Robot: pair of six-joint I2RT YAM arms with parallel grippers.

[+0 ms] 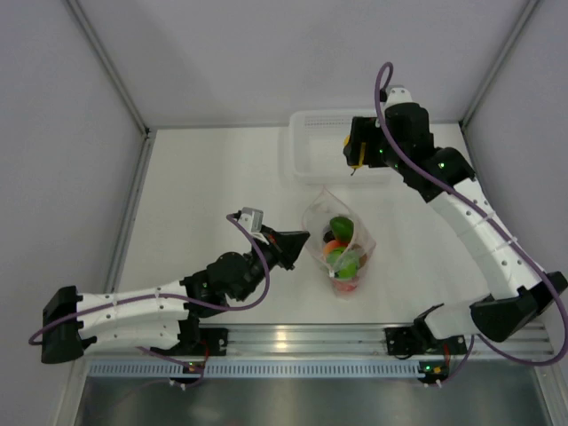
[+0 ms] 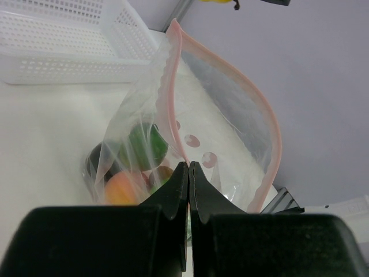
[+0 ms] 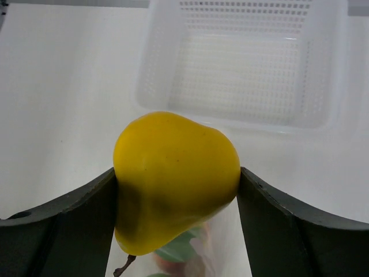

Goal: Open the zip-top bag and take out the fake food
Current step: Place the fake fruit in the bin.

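Left pincer (image 2: pixel 189 168): clamped tight on the bag (image 1: pixel 337 232) rim, at the pink zip strip (image 2: pixel 173 86).
Right pincer (image 3: pixel 176 190): gripping a yellow pear (image 3: pixel 173 167), aloft between bag and tray (image 1: pixel 306 133).
Bag: mid-tabletop (image 1: pixel 204 177), mouth gaping.
Fruits (image 1: pixel 344 259): inside bag.
Tray: behind bag.

White perforated tray (image 1: pixel 311 146) at far edge of table (image 1: pixel 204 195).

You saw the tray (image 2: pixel 63 52) cut off at the upper left, and the fruits (image 2: pixel 143 147) blurred inside the bag (image 2: pixel 230 115).
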